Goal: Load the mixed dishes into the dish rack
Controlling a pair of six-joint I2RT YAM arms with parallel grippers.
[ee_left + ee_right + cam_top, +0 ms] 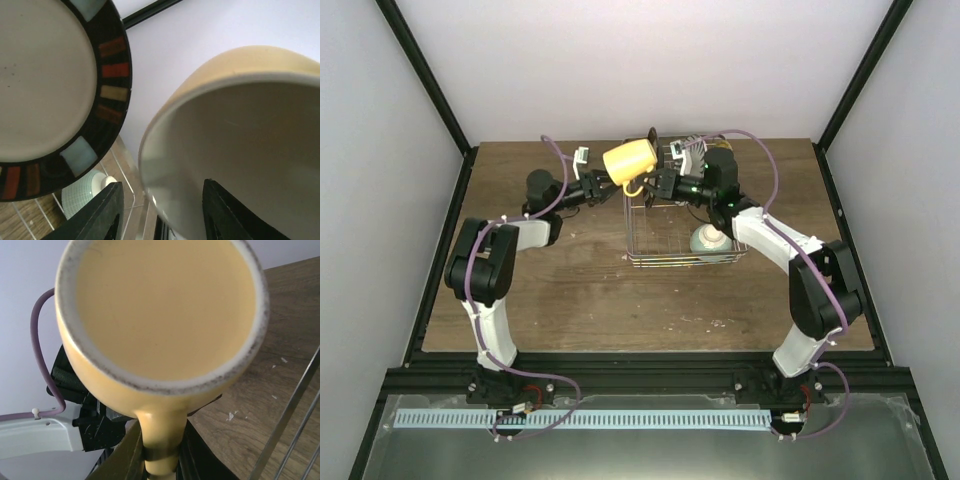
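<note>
The yellow mug (629,159) hangs in the air over the far left corner of the dish rack (650,256). My right gripper (651,186) is shut on its handle (161,440), and the mug's base faces that camera (162,305). My left gripper (607,181) is open. Its fingers straddle the mug's rim (150,150), one inside the mug and one outside, neither pressing. The dark-rimmed plate (114,70) stands close on the left in the left wrist view. The pale green bowl (708,241) lies foot-up in the rack; it also shows in the left wrist view (80,195).
A white striped plate (692,153) shows at the rack's far side, partly behind my right arm. Rack wires run close by the mug (287,412). The wooden table (570,290) is bounded by a black frame and white walls.
</note>
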